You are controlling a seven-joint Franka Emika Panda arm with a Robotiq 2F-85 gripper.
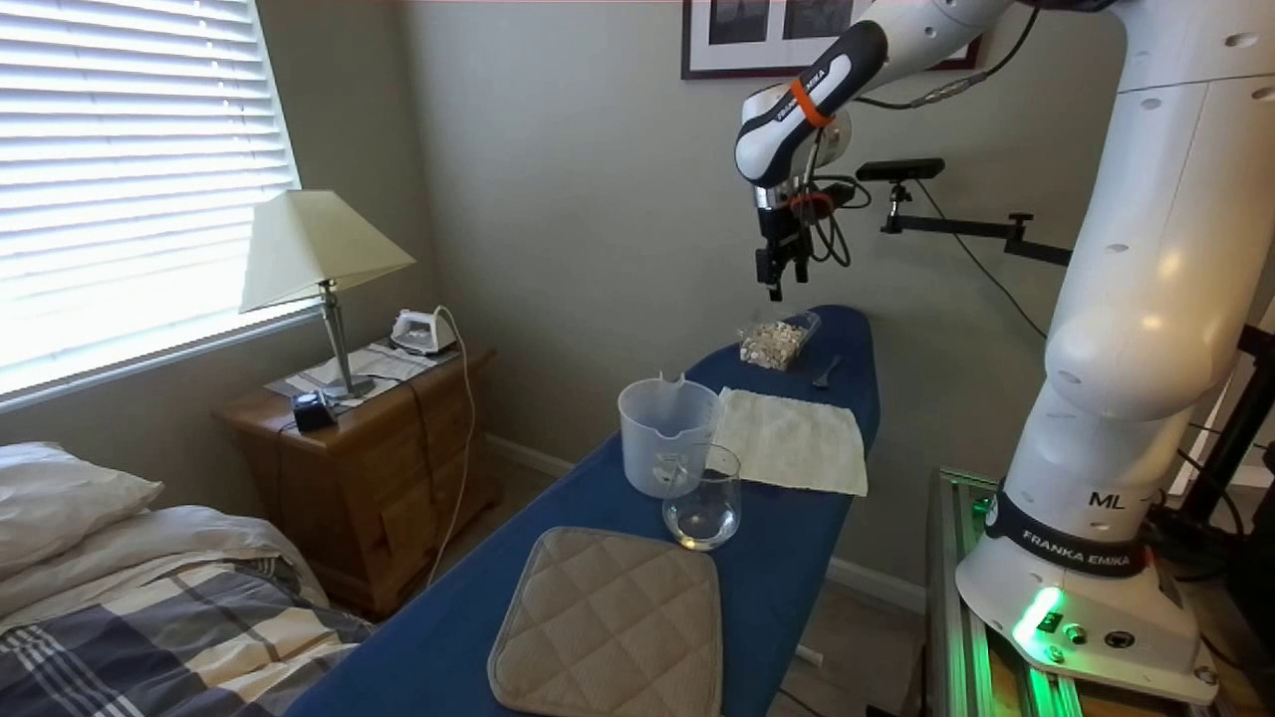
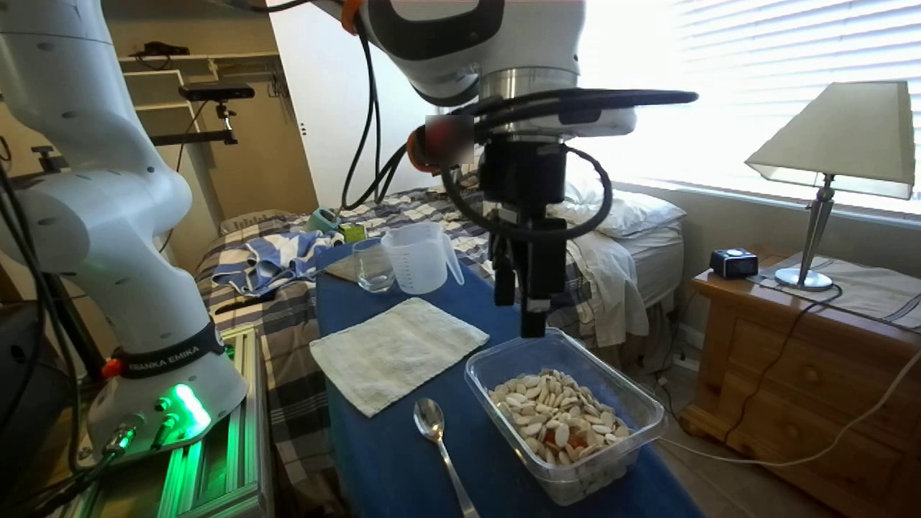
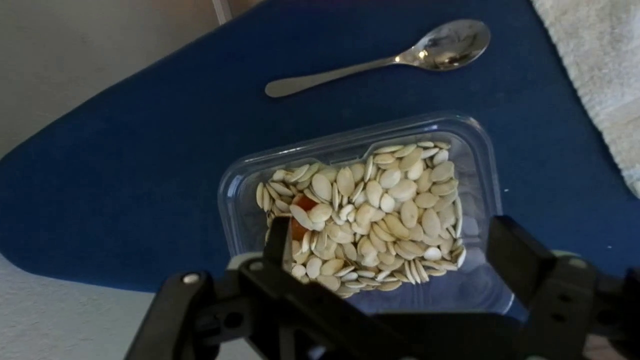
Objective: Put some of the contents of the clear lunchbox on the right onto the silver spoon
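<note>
The clear lunchbox (image 1: 803, 327) is a low see-through plastic box, open at the top, on the blue board. It also shows in an exterior view (image 2: 586, 473) and in the wrist view (image 3: 435, 295). Pale flat seeds (image 3: 375, 225) fill much of it, with an orange bit among them. The silver spoon (image 3: 450, 45) lies beside the box, its bowl bare, toward the cloth; it shows in both exterior views (image 1: 827, 372) (image 2: 429, 419). My gripper (image 3: 392, 240) is open and empty above the box, pointing down. It also shows in both exterior views (image 1: 787, 284) (image 2: 519, 313).
A white cloth (image 2: 399, 352) lies on the blue board (image 1: 588, 498) past the spoon's bowl. Beyond it stand a tall white measuring jug (image 1: 657, 438) and a clear glass (image 1: 702, 508). A quilted tan mat (image 1: 618, 617) lies farther along. The board's edges are rounded and narrow.
</note>
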